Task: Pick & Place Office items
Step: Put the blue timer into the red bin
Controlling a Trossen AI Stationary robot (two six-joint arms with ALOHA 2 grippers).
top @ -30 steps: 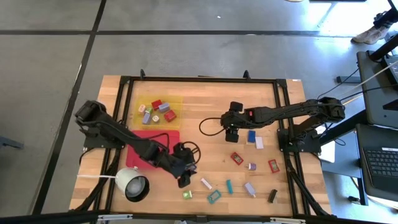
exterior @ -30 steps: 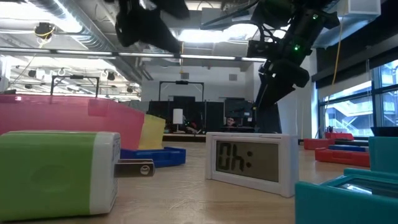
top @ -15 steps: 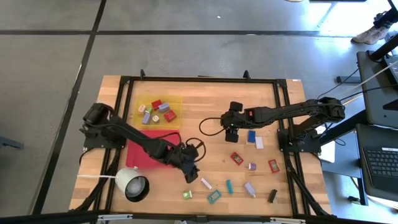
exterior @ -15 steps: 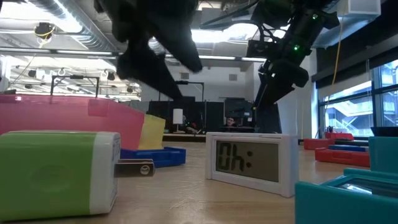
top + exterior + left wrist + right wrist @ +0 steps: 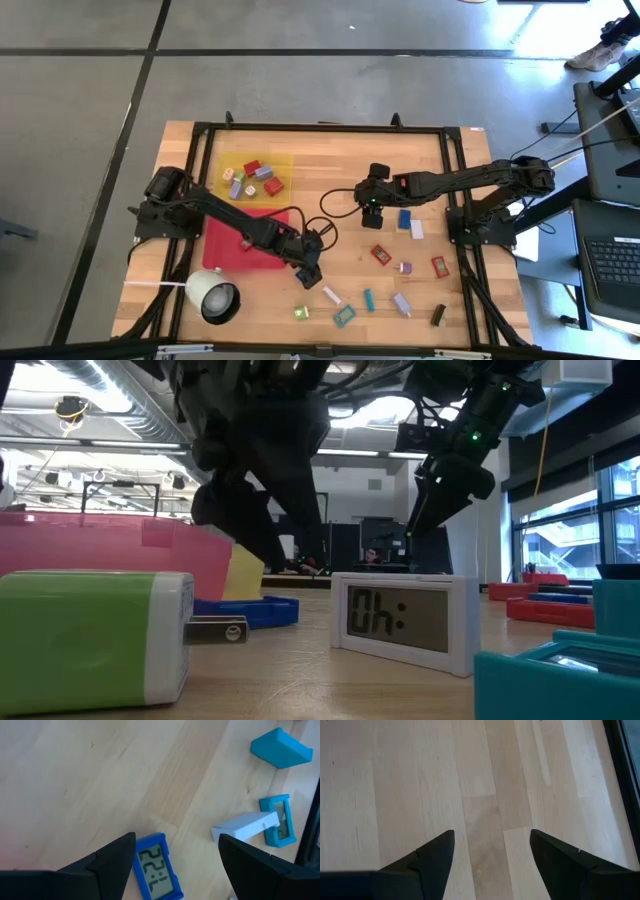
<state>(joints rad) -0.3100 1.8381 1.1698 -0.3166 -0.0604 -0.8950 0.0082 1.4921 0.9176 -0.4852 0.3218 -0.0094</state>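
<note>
Small office items lie scattered on the near right of the table: a red piece [image 5: 380,254], a teal stick [image 5: 368,299], a green block [image 5: 301,312] and a black piece [image 5: 438,315]. Several more sit in the yellow tray [image 5: 283,163]. My left gripper [image 5: 308,274] is open and hangs over a small blue clock [image 5: 155,872], which lies flat between its fingers [image 5: 176,840]; in the high view the gripper hides it. My right gripper [image 5: 372,210] is open over bare wood [image 5: 492,834], left of a blue block [image 5: 404,219].
The red tray [image 5: 225,240] lies left of my left gripper. A white round cup-like thing [image 5: 212,295] with a cord sits at the near left. A white clock [image 5: 405,622], a white block [image 5: 245,826] and a teal frame [image 5: 277,820] lie close by.
My left gripper has moved a little toward the table's right and far side, away from the white cup, and has come down over the blue clock. My right arm has kept still.
</note>
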